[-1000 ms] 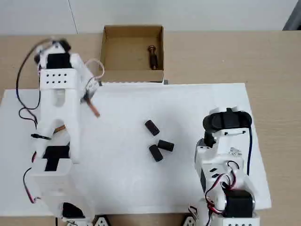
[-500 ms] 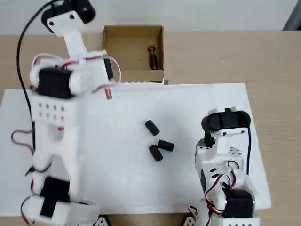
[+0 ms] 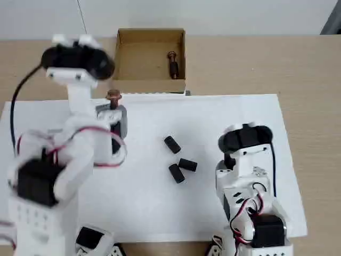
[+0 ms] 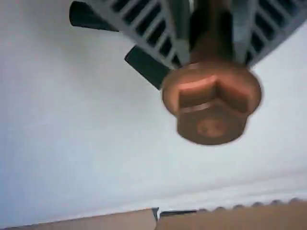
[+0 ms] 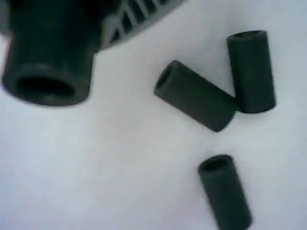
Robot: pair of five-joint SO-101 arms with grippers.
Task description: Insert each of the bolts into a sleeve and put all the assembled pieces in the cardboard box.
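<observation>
Bolt (image 4: 211, 103), copper, sat clamped by its shank between the left gripper's (image 3: 113, 116) fingers, near a front corner of the cardboard box (image 3: 139, 58). The right gripper (image 5: 57, 19) pinched one black sleeve (image 5: 48, 67). Three loose sleeves (image 3: 187, 165) lay farther from the box, which held one assembled piece (image 3: 172, 64)

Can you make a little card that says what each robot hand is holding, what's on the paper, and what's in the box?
Left gripper: shut on a bolt
Right gripper: shut on a sleeve
Sheet: three loose sleeves, two of them touching
Box: one assembled piece inside
Not done yet: bolt and sleeve are still apart
</observation>
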